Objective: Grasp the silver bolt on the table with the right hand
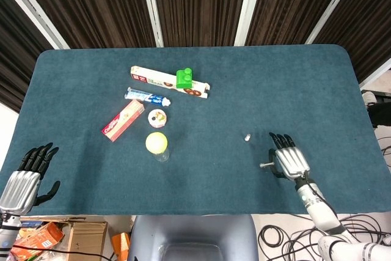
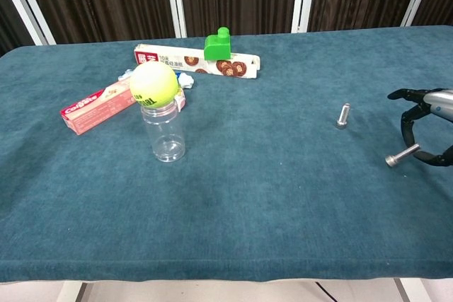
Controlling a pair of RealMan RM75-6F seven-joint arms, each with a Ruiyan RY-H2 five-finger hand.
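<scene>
The right hand (image 2: pixel 425 129) is pinching a silver bolt (image 2: pixel 400 155) and holding it just off the worktop (image 2: pixel 283 196), so the grasp is looking done, while another bolt (image 2: pixel 343 115) is lying untouched nearby
</scene>
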